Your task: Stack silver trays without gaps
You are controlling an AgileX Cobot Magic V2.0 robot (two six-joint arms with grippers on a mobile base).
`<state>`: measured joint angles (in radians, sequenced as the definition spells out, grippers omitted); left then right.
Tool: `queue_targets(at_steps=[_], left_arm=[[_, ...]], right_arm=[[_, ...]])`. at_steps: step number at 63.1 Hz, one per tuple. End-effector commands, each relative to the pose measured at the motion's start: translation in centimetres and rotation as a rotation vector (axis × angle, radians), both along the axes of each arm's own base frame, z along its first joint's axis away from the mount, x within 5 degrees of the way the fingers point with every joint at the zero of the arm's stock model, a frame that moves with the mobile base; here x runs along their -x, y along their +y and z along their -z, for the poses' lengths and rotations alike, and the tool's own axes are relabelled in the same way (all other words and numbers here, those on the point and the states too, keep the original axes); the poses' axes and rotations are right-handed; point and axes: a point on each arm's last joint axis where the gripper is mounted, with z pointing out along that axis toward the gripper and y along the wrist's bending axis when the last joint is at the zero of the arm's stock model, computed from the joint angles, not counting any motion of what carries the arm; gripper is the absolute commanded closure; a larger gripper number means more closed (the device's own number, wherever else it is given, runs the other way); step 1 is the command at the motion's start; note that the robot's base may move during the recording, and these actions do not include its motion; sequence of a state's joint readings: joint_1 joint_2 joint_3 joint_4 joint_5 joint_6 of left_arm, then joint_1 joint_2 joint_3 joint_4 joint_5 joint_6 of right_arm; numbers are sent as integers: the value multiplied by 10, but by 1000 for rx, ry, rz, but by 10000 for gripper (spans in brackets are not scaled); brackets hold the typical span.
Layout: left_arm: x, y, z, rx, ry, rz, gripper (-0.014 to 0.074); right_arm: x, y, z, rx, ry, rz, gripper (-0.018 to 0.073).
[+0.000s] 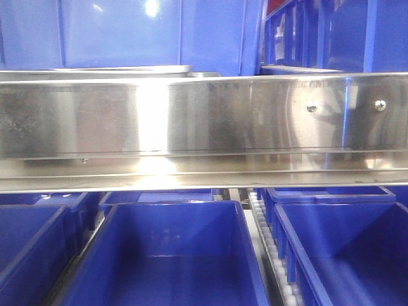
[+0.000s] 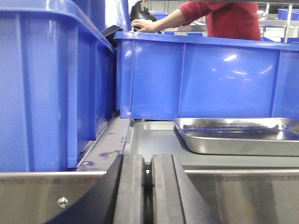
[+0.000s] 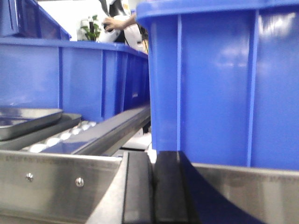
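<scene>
1. We take the brushed-steel panel as our landmark – a long strip with screw heads that runs the full width of the front view.
2. Behind the panel, in the left wrist view, one silver tray sits tilted on a second, flatter silver tray, which lies level on the surface there. The upper one covers only the right part of the lower one, so the two are not nested flush.
3. From the right wrist view, the same pair appears as a tray edge beyond the panel at far left, next to a row of rollers.
4. Tall blue bins stand behind the trays, farther from the panel; another blue bin rises directly beyond the panel in the right wrist view.
5. Below the panel in the front view, open blue bins sit side by side.
6. The left gripper hangs just in front of the panel – its jaws are pressed together and hold nothing.
7. The right gripper is likewise in front of the panel, jaws closed and empty.
8. A person in a red shirt stands beyond the bins.
</scene>
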<state>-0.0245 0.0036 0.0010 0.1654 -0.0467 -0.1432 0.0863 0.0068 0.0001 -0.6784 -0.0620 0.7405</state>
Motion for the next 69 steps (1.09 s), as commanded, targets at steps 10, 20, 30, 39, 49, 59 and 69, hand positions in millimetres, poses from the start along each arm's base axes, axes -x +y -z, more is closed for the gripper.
queue_targets(at_steps=[10, 20, 30, 39, 49, 59, 69], left_arm=[[1, 0, -2, -3, -19, -1, 592], [1, 0, -2, -3, -19, -1, 592], [1, 0, -2, -3, -19, -1, 592], [1, 0, -2, -3, -19, -1, 592], [1, 0, -2, -3, -19, -1, 592], [1, 0, -2, -3, -19, -1, 592], [1, 0, -2, -3, -19, -1, 592]], right_arm=[[2, 2, -5, 15, -56, -11, 640], [1, 0, -6, 17, -67, 37, 640], [1, -1, -5, 17, -65, 40, 640], [1, 0, -6, 17, -66, 39, 640], [1, 0, -6, 17, -66, 39, 640], [1, -2, -6, -1, -73, 51, 640], [1, -5, -5, 33, -63, 93, 640]])
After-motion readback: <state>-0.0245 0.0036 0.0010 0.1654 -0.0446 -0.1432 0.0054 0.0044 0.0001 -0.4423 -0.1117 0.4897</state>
